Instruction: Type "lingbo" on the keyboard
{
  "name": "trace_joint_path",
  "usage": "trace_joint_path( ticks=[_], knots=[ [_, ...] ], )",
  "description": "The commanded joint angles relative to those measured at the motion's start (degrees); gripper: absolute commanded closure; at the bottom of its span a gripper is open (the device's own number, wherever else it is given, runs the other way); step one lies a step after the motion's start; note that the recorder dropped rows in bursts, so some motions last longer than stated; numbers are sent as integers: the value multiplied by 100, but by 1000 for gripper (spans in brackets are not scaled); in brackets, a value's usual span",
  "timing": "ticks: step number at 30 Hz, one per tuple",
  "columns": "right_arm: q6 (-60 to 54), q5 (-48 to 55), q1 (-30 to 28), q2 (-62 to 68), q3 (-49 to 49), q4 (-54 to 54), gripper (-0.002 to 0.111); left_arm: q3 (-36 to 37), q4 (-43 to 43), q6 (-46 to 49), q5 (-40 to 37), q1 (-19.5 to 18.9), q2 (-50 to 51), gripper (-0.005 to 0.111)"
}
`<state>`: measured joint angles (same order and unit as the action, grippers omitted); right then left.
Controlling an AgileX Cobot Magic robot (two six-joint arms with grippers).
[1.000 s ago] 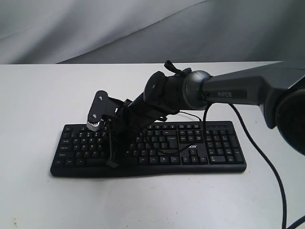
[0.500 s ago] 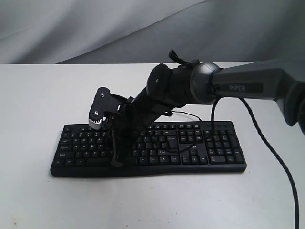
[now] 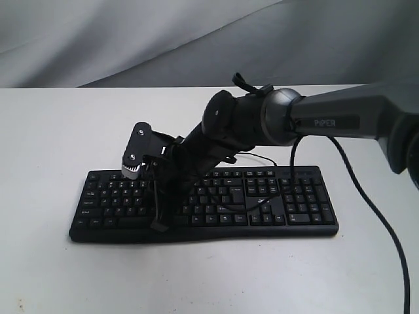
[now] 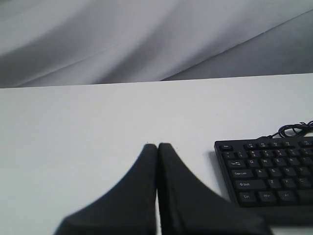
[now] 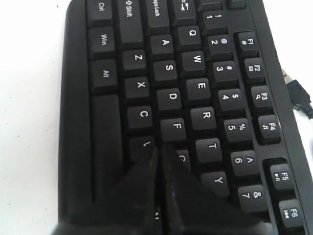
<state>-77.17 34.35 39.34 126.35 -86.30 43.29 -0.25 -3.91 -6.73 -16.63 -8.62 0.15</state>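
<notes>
The black keyboard [image 3: 298, 204] lies on the white table, front edge toward the exterior camera. My right gripper [image 3: 159, 224] reaches across from the right and points down at the left-middle letter keys, near the front edge. In the right wrist view the right gripper [image 5: 157, 149] is shut, its tips between the V and G keys of the keyboard [image 5: 168, 73]; contact with a key cannot be judged. My left gripper [image 4: 157, 145] is shut and empty over bare table, with the keyboard's [image 4: 266, 174] left end beside it. The left arm does not show in the exterior view.
The white table [image 3: 59, 131] stretches behind and on both sides of the keyboard, with a grey cloth backdrop [image 3: 131, 39] beyond it. A thin black cable [image 4: 295, 129] is bunched behind the keyboard. The right arm's own black cable [image 3: 383, 229] hangs down at the right.
Over the last second the right arm's wrist shifted slightly to the right and its fingertips moved a little right along the keys. Since half a second ago it has barely moved.
</notes>
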Motion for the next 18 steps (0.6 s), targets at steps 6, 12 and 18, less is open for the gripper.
trace_joint_path(
  ticks=[6,12,18],
  knots=[
    [-115,-33,14,55,23,106,108,25,46,-23,26,-11,-15,106],
    [-115,-33,14,126,23,95,108,25,46,-23,26,-11,-15,106],
    [-115,-50,14,203,23,106,108,25,46,-23,26,-11,-15,106]
  ],
)
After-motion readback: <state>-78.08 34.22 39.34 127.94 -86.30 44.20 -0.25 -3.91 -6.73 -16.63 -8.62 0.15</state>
